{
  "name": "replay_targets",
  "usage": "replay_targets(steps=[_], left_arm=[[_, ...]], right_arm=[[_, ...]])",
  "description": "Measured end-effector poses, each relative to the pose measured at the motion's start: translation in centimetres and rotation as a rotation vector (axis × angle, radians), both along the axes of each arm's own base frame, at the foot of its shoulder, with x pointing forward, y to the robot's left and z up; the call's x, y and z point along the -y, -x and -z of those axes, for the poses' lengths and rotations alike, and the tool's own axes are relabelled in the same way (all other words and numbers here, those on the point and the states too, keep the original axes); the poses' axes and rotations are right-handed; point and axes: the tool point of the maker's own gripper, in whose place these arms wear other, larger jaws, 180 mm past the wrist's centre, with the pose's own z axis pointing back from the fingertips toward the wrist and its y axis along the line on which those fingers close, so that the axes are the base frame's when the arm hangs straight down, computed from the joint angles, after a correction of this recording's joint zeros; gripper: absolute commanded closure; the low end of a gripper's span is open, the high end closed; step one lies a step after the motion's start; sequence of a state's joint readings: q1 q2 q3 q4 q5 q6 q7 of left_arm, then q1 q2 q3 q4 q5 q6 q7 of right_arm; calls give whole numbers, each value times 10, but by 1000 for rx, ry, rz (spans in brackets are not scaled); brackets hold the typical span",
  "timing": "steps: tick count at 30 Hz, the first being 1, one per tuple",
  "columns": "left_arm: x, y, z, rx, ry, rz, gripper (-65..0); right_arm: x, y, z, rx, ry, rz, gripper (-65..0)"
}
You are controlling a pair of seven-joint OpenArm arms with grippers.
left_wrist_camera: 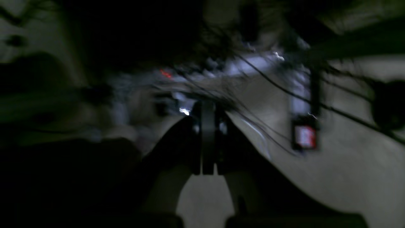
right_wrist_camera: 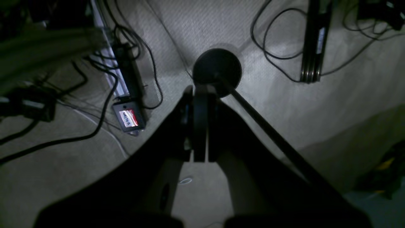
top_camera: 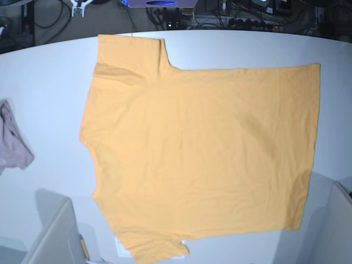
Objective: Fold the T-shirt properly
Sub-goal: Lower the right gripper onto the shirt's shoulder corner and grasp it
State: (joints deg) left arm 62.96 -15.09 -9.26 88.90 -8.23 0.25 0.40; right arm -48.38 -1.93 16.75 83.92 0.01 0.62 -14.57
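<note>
— Across the middle of the white worktop (top_camera: 49, 82), the T-shirt (top_camera: 198, 154) lies spread flat.
— And the hands?
— Left hand (left_wrist_camera: 208, 136) and right hand (right_wrist_camera: 200, 126): both closed, holding nothing.

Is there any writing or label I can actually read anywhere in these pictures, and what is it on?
No text reads clearly.
Red-and-white label on the small black box lying on the floor among cables: there is lettering, but too small and dim to read.
The same kind of label in the left wrist view: blurred, unreadable.
T-shirt on the table: plain, no print showing on this side.
Pinkish cloth: no writing visible.
</note>
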Motion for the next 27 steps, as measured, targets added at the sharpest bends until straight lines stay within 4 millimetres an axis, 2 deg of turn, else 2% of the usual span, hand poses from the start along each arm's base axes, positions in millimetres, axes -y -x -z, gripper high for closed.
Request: replay_targets(steps=[3,7,12,14,17,19,20,21,24,25,27], left_arm=[[2,-20,-27,70,-11,30,0],[22,-41,-55,145,30,64,0],[33,-70,-77,236,47,86,0],[34,-78,-78,254,48,85,0],[34,-90,-80,286,48,87,0],[35,-95,-82,302,48,95,0],[34,-96,-83,304,46,95,0],[34,-97,-85,308,54,82,0],[36,-104,-87,338,127,-11,0],[31,-107,-88,349,140,-44,0],[9,-112,-96,385,138,-134,0]], right_arm=[[4,-21,-26,41,27,41,0],[5,-68,-60,146,38,30,0],[10,-127,-105,300,70,19,0],[7,-147,-112,343,61,21,0],[-11,-161,-112,402,-60,116,0],[-37,-170,-113,443,-233,116,0],[-42,-174,-116,470,-291,133,0],[-45,-177,-120,500,-345,154,-21],[-50,-175,-123,488,-461,216,-285],[-54,-173,-122,466,-504,217,-335],[-57,-177,-127,484,-567,217,-353]])
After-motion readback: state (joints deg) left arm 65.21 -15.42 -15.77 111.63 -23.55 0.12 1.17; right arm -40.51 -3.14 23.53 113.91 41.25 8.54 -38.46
